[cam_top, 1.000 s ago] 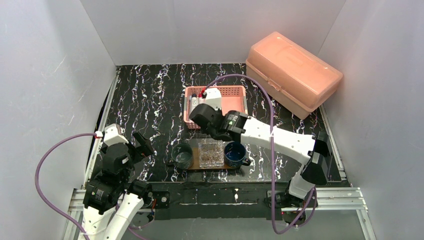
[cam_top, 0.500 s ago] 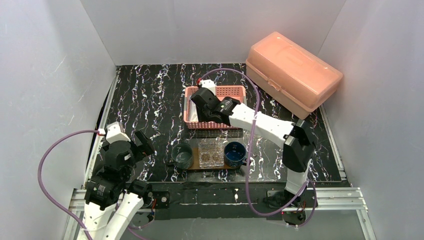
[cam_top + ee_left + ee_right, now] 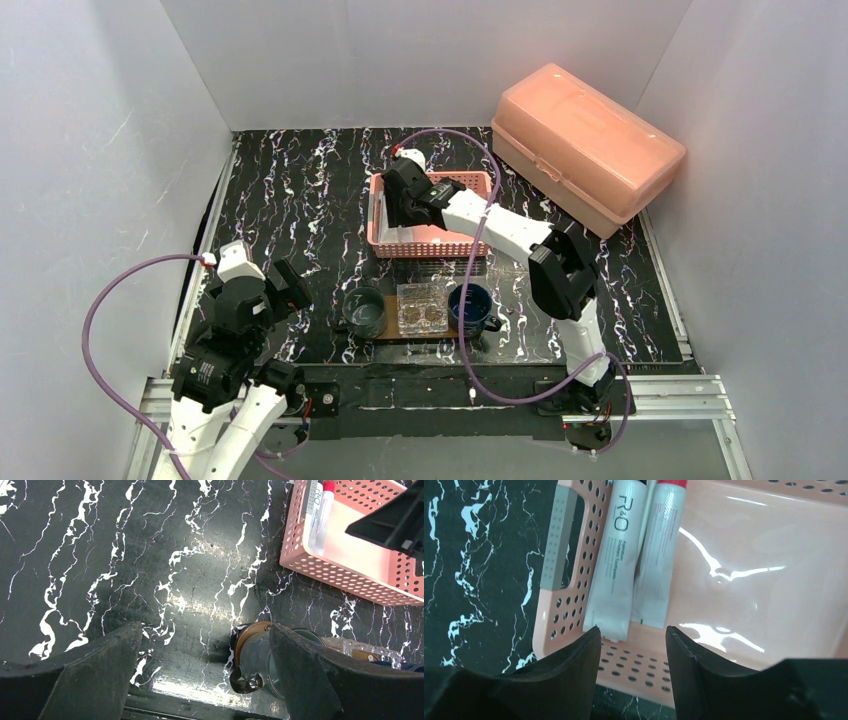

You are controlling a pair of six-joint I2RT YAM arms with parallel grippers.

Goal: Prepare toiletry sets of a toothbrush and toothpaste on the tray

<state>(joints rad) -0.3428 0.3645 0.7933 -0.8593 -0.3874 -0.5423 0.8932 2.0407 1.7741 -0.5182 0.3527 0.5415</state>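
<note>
Three things stand in a row on the brown wooden tray [image 3: 400, 338]: a smoky grey-green cup [image 3: 364, 310], a clear square box [image 3: 423, 306] and a dark blue mug [image 3: 470, 306]. No toothbrush shows clearly. Two white toothpaste tubes [image 3: 616, 565] [image 3: 658, 555] lie side by side at the left end of the pink basket [image 3: 455, 238]. My right gripper [image 3: 631, 635] is open and empty, hovering over the basket's near left corner, just short of the tubes' flat ends; it also shows from above [image 3: 400, 200]. My left gripper [image 3: 205, 645] is open and empty, left of the tray end [image 3: 248, 632].
A large salmon lidded box [image 3: 585, 145] stands at the back right. The pink basket has a grey handle [image 3: 558, 540] on its left rim. White walls enclose the black marbled table [image 3: 290, 190] on three sides.
My right arm has moved lower over the far left part of the pink basket. My left arm has barely moved.
</note>
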